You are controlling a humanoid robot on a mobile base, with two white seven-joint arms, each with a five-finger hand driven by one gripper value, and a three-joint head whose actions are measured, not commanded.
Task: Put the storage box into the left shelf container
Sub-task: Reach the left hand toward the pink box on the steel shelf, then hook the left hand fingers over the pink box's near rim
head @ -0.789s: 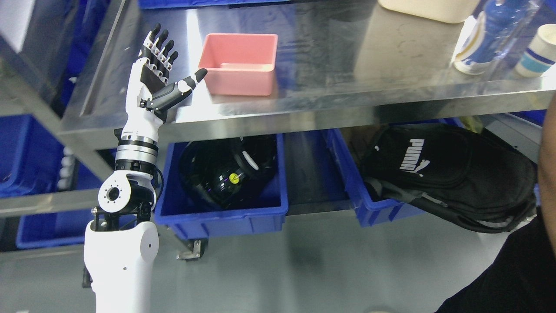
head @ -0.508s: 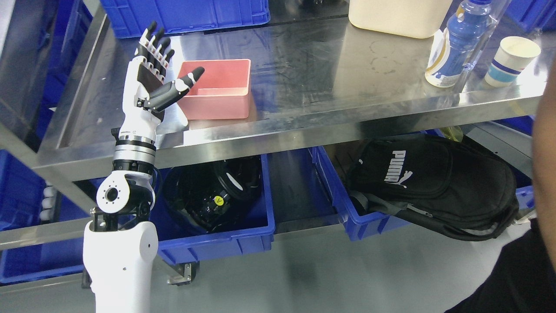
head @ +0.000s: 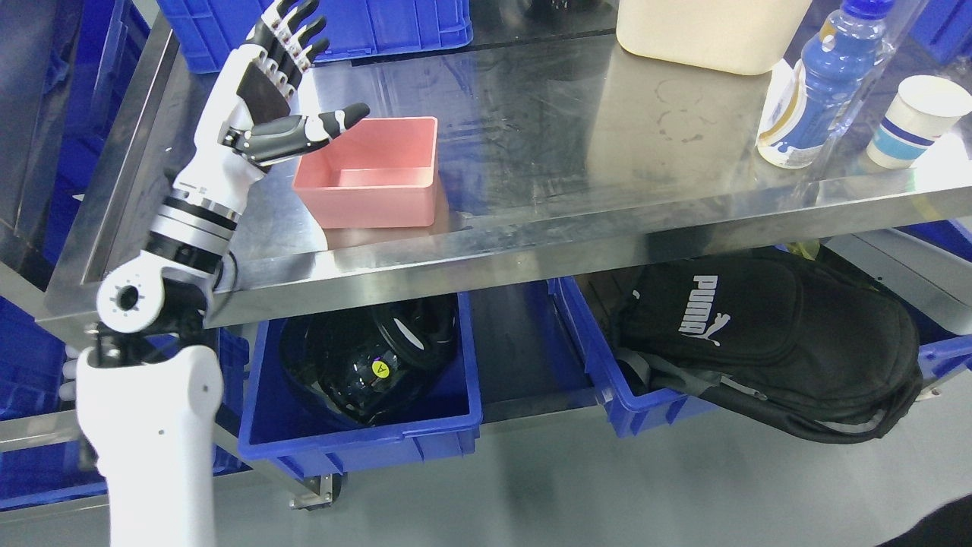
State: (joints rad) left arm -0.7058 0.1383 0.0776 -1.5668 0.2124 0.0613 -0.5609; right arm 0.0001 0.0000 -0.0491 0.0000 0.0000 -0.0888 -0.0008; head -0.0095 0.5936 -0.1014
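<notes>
One pink storage box (head: 370,173), left hand (head: 267,114) fingers (head: 292,34) spread, empty, several blue bins (head: 364,441)

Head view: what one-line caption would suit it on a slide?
Left hand open beside the pink storage box on the steel shelf, above blue bins.

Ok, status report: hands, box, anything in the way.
Left hand open, raised beside pink storage box. Box ungrasped on steel shelf top. Left blue bin below holds black gear.

A workshop or storeroom: a steel shelf trolley (head: 531,243) with blue plastic bins (head: 364,444) on a grey floor (head: 569,486).
</notes>
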